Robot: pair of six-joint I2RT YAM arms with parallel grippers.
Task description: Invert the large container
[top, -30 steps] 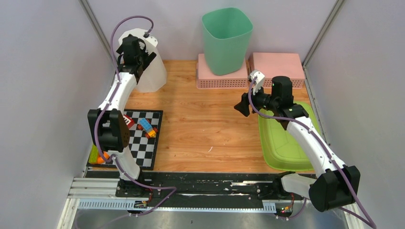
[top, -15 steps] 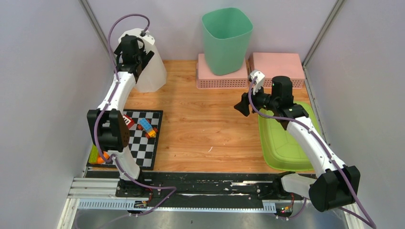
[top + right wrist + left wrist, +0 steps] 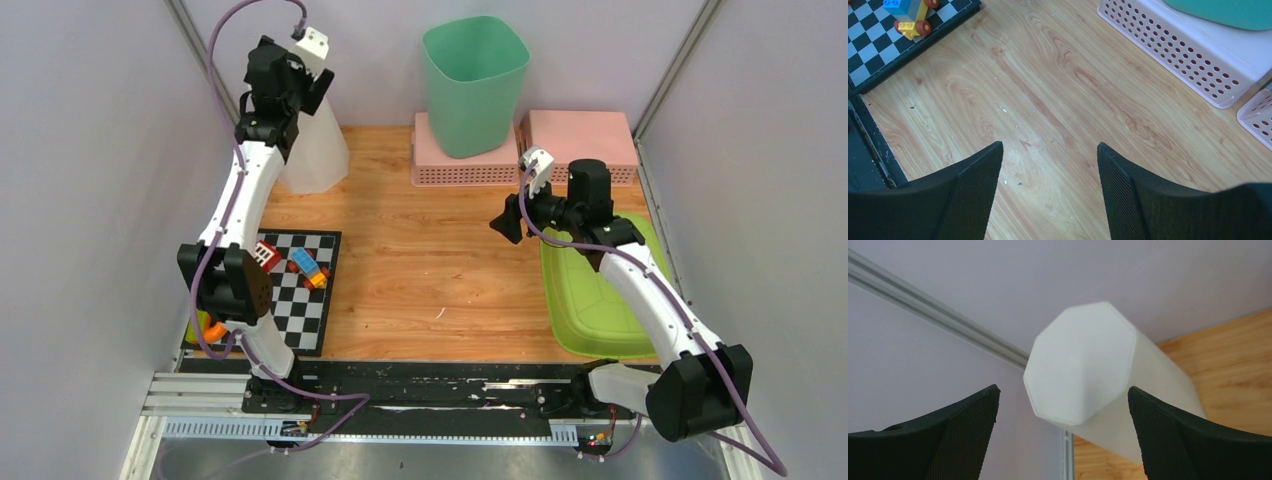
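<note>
The large container is a tall white tub standing at the back left corner with its closed eight-sided end up. The left wrist view looks down on that closed end. My left gripper hangs above the top of the tub, open wide, its fingers apart from the tub on both sides and holding nothing. My right gripper hovers open over bare wood mid-table, and in the right wrist view nothing lies between its fingers.
A green bin stands on a pink basket, with a second pink basket beside it. A lime green tray lies under the right arm. A checkerboard with toy bricks sits front left.
My left gripper has risen off the white container and now stands higher, toward the back wall. The container and the right arm have not moved.
</note>
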